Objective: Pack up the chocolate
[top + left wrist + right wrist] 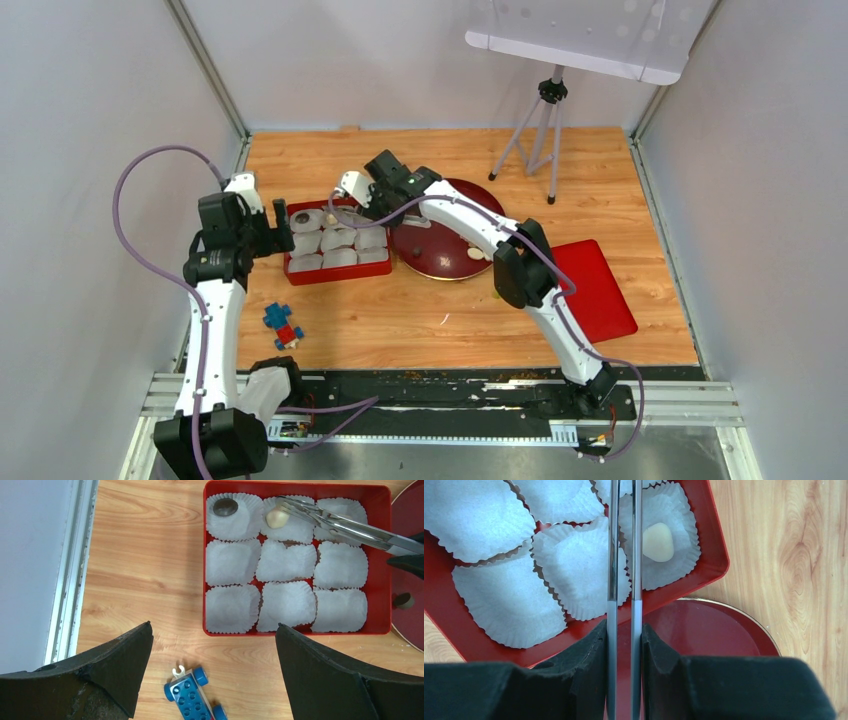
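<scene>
Right tool (pixel 624 636): grips metal tongs (pixel 613 580) in narrowly set jaws, the tong arms nearly parallel with a slim gap between. Reaches over the red tray (pixel 384 555) of white paper cups (pixel 233 561). Left tool (pixel 214 626): stands wide apart, holds nothing, hovers above the counter (pixel 150 555) near a blue toy block (pixel 190 695). Cream chocolate (pixel 657 541) lies in the middle cup of the far row, just beside the tong tips, possibly touching; long axis roughly across the tongs. Dark chocolate (pixel 225 507) sits in the neighbouring corner cup.

Left arm (pixel 213 320): white links, chunky black joint housings.
Right arm (pixel 560 335): same white-and-black build.
Cables (pixel 117 200): purple, looping off both arms.
Fingers (pixel 95 680): broad black wedges, scuffed edges.
</scene>
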Controlling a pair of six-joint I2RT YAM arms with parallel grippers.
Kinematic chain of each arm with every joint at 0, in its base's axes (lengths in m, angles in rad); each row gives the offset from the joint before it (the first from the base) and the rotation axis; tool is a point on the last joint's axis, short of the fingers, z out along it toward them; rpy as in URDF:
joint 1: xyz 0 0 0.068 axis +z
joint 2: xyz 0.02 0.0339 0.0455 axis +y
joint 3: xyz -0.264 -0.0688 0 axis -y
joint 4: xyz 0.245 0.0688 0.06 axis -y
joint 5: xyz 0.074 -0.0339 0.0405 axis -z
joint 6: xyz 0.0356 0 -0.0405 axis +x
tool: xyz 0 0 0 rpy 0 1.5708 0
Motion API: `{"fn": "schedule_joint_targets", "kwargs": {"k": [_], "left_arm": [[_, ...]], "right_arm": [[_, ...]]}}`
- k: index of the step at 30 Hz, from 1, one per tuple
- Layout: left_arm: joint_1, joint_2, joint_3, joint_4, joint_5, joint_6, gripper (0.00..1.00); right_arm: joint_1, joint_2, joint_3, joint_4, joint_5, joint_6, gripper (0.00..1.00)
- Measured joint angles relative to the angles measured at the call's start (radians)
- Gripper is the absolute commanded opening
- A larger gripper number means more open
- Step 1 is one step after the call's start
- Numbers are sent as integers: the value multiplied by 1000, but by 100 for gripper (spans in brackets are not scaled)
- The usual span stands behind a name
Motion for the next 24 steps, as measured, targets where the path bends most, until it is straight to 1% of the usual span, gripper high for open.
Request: {"fn": "schedule_joint_targets", "kwargs": {"k": [19,22,24], "left_arm": [[0,0,-18,9,12,-14,100],[0,0,-18,9,18,-14,100],[0,0,-18,10,19,-14,100]], "right_arm": [[-6,-43,-5,-4,12,-8,11],[-6,-76,-11,-7,11,-11,13],[-7,-125,-41,-9,5,-18,14]]}}
